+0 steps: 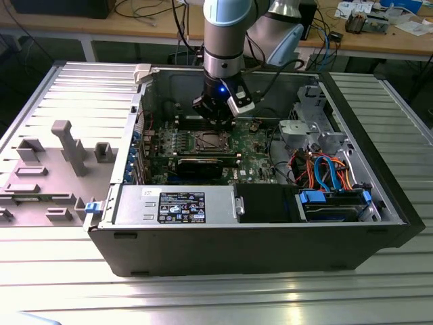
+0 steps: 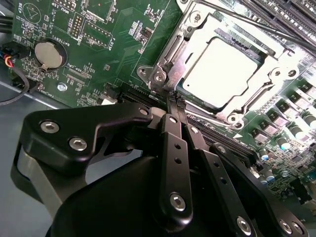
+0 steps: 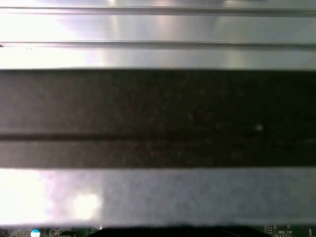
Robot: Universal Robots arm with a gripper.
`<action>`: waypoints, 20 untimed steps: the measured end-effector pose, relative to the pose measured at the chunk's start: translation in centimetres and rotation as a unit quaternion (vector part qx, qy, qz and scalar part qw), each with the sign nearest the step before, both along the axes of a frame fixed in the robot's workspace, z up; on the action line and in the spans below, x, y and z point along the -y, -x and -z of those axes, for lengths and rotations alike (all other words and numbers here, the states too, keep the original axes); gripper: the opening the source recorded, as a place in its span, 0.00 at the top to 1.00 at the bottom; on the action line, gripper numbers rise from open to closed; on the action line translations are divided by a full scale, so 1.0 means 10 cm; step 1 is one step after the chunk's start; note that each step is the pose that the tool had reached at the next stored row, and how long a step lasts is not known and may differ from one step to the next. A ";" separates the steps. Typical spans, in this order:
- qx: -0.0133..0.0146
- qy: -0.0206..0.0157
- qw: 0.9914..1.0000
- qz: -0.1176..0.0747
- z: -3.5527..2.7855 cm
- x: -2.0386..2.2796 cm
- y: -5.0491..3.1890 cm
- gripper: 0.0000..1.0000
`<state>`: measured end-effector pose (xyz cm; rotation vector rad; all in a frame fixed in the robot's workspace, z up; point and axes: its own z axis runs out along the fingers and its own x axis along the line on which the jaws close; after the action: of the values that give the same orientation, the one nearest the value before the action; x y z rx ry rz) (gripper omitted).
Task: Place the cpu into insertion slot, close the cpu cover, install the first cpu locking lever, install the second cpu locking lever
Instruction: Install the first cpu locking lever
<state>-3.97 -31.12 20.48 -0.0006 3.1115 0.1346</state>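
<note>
Exterior view high, wide over case; wrist views close.

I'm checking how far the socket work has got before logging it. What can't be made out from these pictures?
- Gripper tip contact: in the second wrist view the shut fingers meet at the cover corner; what they touch is hidden.
- Levers: a thin rod crosses above the cpu; its latch end is cut off by the edge.
- Slot in the exterior view: too small to judge, gripper overhangs.
</note>
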 end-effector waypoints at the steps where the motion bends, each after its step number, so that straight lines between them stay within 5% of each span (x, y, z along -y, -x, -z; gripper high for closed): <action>1: 0.000 0.000 1.000 0.000 -0.002 0.000 0.000 0.89; 7: 0.001 0.001 1.000 0.000 -0.018 0.000 -0.001 0.89; 20: 0.000 0.016 1.000 0.000 0.016 0.000 -0.007 0.89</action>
<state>-3.90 -31.12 20.32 -0.0008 3.1125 0.0852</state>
